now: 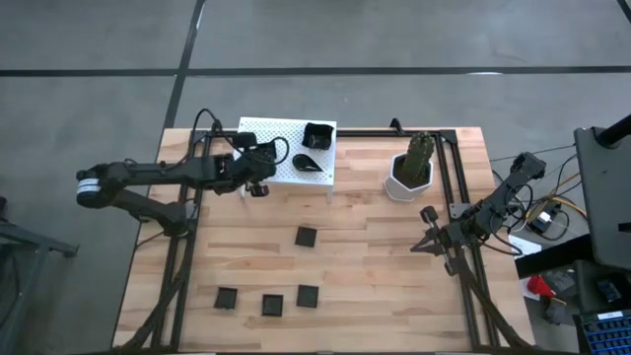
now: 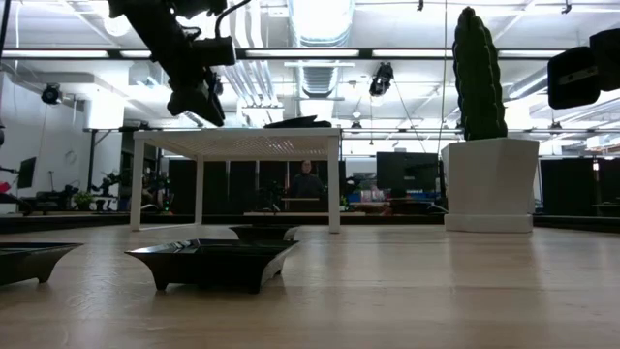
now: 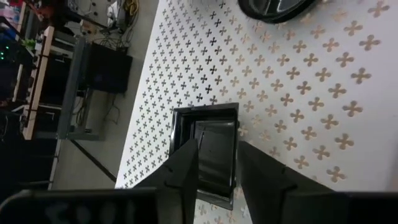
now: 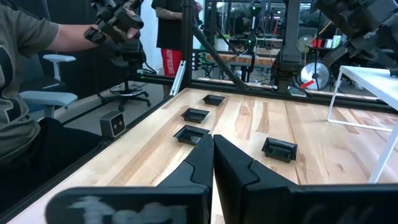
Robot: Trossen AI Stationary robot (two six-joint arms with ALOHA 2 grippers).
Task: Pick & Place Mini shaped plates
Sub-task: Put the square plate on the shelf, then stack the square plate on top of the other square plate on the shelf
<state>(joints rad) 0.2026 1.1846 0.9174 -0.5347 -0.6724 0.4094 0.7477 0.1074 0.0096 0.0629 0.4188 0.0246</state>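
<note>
Left gripper (image 3: 216, 163) hovers, fingers apart, over a small square plate (image 3: 208, 149) near the white rack's (image 1: 281, 133) left edge. It looks light, stiff and glossy: grip its raised rim. Right gripper (image 4: 213, 144) waits, fingers together.

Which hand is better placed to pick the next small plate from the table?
Probably left: the right hand sits farther from the table's loose small plate. The left hand is over the white rack.
</note>
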